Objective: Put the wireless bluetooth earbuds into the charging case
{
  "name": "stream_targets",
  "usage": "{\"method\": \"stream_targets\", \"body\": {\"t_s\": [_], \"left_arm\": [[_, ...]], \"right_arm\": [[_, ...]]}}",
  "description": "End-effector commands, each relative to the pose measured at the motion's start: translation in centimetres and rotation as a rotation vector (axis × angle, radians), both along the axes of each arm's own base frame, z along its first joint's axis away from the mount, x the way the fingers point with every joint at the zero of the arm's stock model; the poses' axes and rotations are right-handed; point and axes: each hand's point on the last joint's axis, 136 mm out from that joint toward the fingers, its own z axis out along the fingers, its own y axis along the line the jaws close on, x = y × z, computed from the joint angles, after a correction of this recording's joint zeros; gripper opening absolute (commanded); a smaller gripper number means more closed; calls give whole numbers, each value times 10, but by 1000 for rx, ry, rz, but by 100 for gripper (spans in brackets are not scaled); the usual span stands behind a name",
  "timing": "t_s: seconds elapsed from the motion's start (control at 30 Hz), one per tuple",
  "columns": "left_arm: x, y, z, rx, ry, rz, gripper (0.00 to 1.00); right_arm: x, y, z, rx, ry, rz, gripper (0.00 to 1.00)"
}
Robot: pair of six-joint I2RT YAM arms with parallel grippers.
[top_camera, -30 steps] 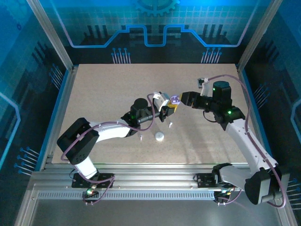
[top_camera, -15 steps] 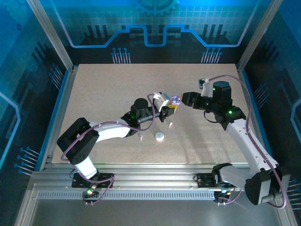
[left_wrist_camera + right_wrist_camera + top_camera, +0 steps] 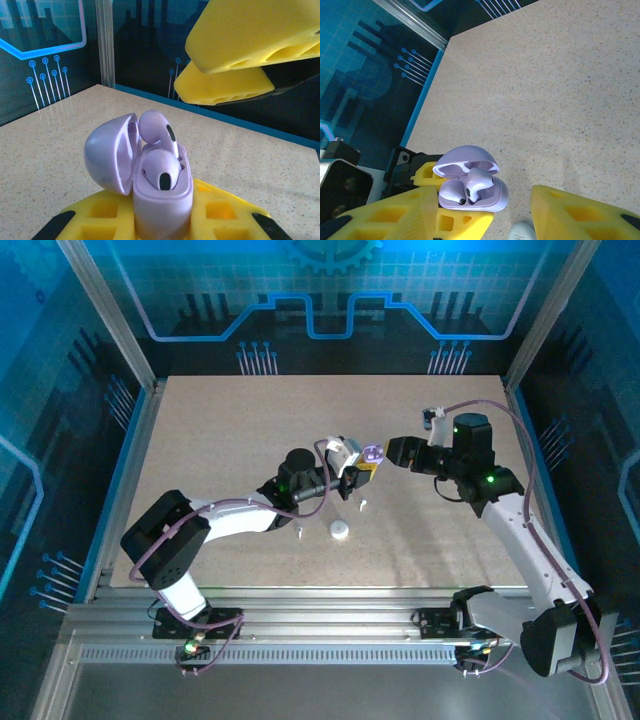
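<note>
Mid-table (image 3: 200, 440), the left gripper (image 3: 361, 473) pinches the open purple charging case (image 3: 161, 205). The right gripper (image 3: 392, 453), fingers spread, hangs just at its 3 o'clock. Inside are a seated earbud (image 3: 160, 172) and, at 12 o'clock, a raised earbud (image 3: 154, 127).

The table (image 3: 220, 430) has a flat, speckled beige top bounded by a blue rim (image 3: 128, 455) along its sides. Three items lie directly on it, all in the near central area. A round white puck (image 3: 339, 530) sits on the surface. One white earbud (image 3: 363, 505) lies just beyond it to the right. A second white earbud (image 3: 299, 533) lies near its left. None of the three touch.
</note>
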Motion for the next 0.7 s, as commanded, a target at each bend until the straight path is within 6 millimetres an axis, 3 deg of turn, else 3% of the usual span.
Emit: {"method": "stream_targets", "body": {"t_s": [0.0,0.33,0.67], "left_arm": [[-10,0,17,-25,-50,-29,15],[-10,-1,18,-28,-58,-31,15],[-12,-1,25,-41,-70,-41,15]], "right_arm": [[-5,7,14,13,-28,42,52],[-2,20,9,11,-13,80,53],[10,14,-2,-19,16,14,51]]}}
